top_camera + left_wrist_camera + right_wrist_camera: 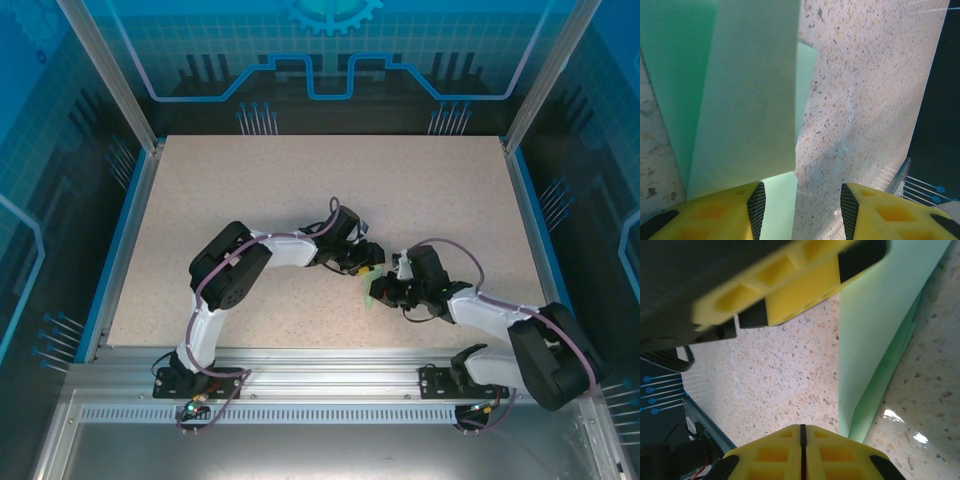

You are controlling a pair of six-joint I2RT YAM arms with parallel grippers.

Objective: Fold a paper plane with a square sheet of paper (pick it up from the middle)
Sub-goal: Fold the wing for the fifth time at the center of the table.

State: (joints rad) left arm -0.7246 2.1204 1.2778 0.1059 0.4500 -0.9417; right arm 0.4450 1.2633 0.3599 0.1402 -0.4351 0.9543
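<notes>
Tabletop: speckled beige. Both arms reach to its middle, where the two hands meet.
Paper: pale green, folded into overlapping layers with straight creases. It sits just ahead of the left hand, on its left-finger side, and just to the right of the right hand's fingertips. Whether it lies flat or is partly raised I cannot tell.
Paper's long axis: a narrow strip running straight away from the left hand's fingers. From the right hand it runs ahead and off to the right. No pointed tip is in sight, so I cannot tell which end is the nose.
Left hand: open, fingers apart. The paper's near edge is by the left finger, with bare tabletop ahead of the right one.
Right hand: closed, fingers pressed together, with no paper seen between them.
Progress: the layers suggest several folds are made, so probably partway. A slim dart with nose and centre crease seems yet to come.
</notes>
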